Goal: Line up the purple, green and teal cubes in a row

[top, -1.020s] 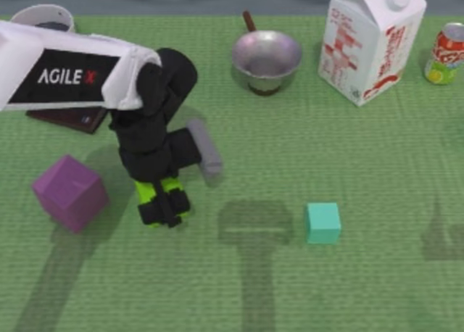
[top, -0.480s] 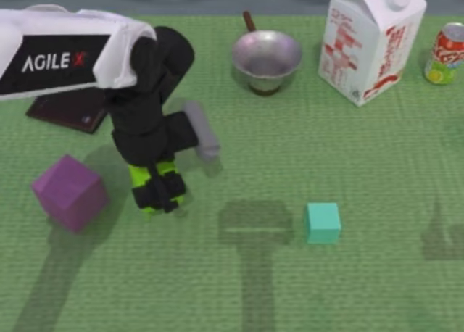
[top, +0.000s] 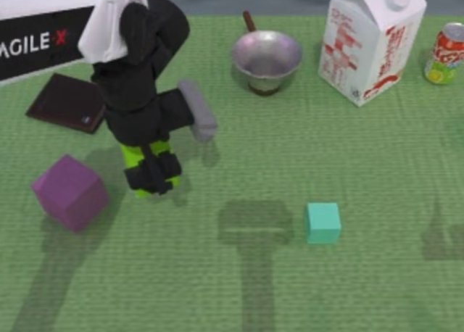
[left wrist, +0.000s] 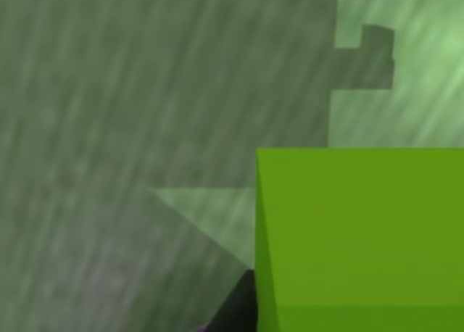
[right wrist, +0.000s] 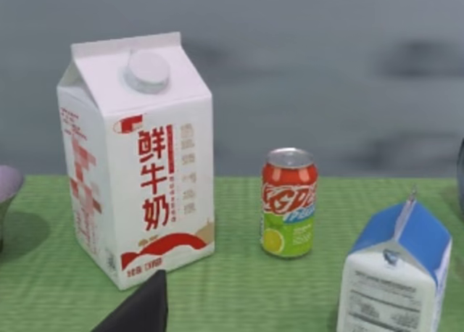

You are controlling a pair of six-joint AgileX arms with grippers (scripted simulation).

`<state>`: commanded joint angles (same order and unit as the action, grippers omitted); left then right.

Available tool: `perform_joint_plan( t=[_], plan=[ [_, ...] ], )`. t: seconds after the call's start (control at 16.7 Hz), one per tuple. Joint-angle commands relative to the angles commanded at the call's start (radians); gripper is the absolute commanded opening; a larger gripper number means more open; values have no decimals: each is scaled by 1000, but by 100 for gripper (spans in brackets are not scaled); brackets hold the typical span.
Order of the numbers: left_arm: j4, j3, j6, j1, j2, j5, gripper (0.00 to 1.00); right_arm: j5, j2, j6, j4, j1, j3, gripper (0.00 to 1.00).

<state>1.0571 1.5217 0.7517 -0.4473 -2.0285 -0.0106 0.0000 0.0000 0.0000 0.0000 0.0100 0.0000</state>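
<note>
My left gripper [top: 154, 174] is shut on the lime-green cube [top: 130, 158], just right of the purple cube [top: 69, 192] at the table's left. The left wrist view shows that green cube [left wrist: 362, 238] at the lower right, with a dark fingertip [left wrist: 243, 306] against its side and shadowed mat beyond. Right of the middle, the small teal cube [top: 322, 222] sits alone on the mat. My right arm is outside the top view. In the right wrist view one dark fingertip [right wrist: 145, 306] shows, away from the middle, with nothing held.
A dark wallet [top: 67, 102] lies behind the left arm. Along the back stand a metal bowl [top: 266, 56], a white milk carton [top: 373, 38] and a soda can [top: 445, 54]. The right wrist view adds a blue-topped carton [right wrist: 395, 274].
My left gripper has carried the green cube a short way left and toward the back. The purple and teal cubes have not moved.
</note>
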Motion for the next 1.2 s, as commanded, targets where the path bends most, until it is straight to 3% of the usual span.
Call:
perform_joint_plan(
  t=[0.24, 0.66, 1.2],
  plan=[
    [35, 70, 10, -61, -36, -1, 0, 0, 0, 0, 0, 0, 0, 100],
    [158, 312, 59, -302, -151, -8, 0, 0, 0, 0, 0, 0, 0, 100],
    [93, 278, 55, -314, -174, -7, 0, 0, 0, 0, 0, 0, 0, 100]
  ],
)
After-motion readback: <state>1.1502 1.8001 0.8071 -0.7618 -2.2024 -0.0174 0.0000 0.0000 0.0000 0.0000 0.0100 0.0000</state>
